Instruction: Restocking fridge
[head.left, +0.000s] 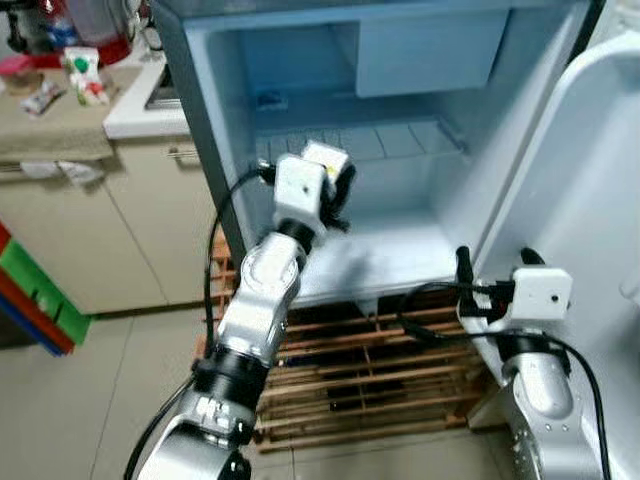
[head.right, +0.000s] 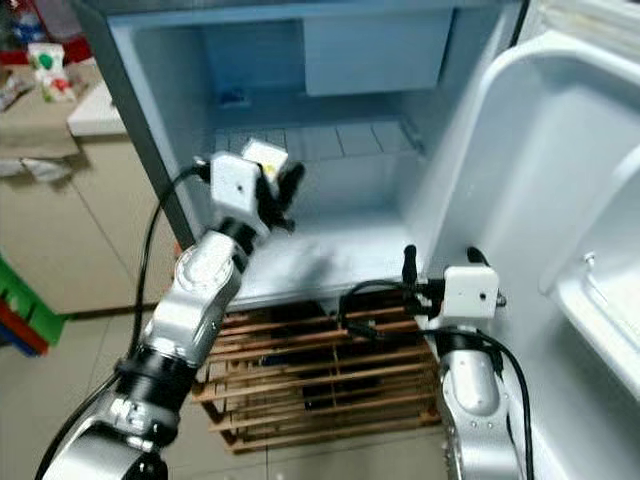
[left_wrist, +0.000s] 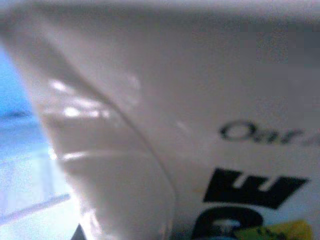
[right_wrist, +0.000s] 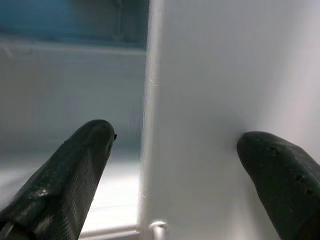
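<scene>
Fridge (head.left: 400, 250): one, door (head.left: 600, 200) swung wide to the right, interior bare but for one wire shelf (head.left: 370, 145) and one freezer flap (head.left: 430, 50) above it. Carton (head.left: 325, 157): one, white with black lettering and "Oat" legible in the left wrist view, pinched in the left gripper (head.left: 335, 190), held inside the fridge mouth, in front of the wire shelf and above the fridge floor, touching neither as far as can be judged. Right gripper (right_wrist: 170, 170): spread, one finger (right_wrist: 65, 175) inside the fridge and the other on the door side, straddling the front edge of the fridge's right wall; apparently steadying or idle. Step in hand, judged: setting the carton down. Best done by carrying it further into the fridge, lowering until the base rests flat on the fridge floor, keeping it upright, then releasing and drawing straight back clear of the shelf. Risk: tipping if released tilted. Slatted wooden pallet (head.left: 380, 370): one, beneath the fridge. Worktop (head.left: 60, 110): one, left of the fridge, bearing several small packets, too blurred to count.
</scene>
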